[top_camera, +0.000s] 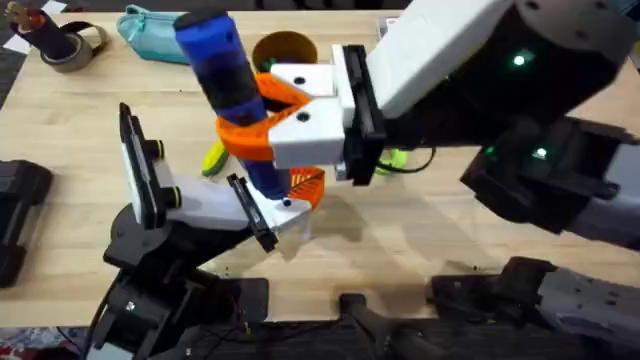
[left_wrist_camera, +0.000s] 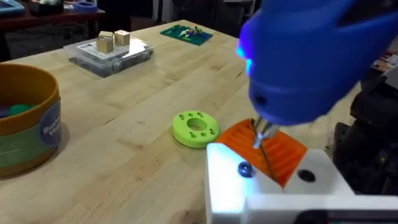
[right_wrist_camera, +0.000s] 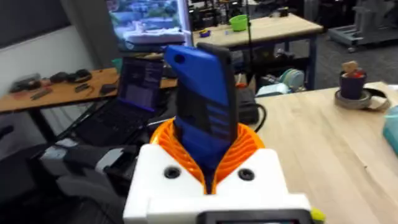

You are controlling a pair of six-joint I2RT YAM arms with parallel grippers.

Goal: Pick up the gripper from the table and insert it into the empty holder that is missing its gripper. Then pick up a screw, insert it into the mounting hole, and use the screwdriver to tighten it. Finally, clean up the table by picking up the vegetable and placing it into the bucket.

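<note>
STEP: I am tightening the screw | RIGHT TOOL (top_camera: 262,115): clamped on the screwdriver (top_camera: 225,70), tip down at the gripper (left_wrist_camera: 270,151) seated in the holder (top_camera: 215,205) | LEFT TOOL: closed | NEXT: keep the tip seated, then bin the vegetable (top_camera: 213,158) in the bucket (top_camera: 285,47).

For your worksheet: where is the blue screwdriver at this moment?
In the overhead view the screwdriver stands left of centre, clamped in the right gripper, its tip down at the left gripper.
</note>
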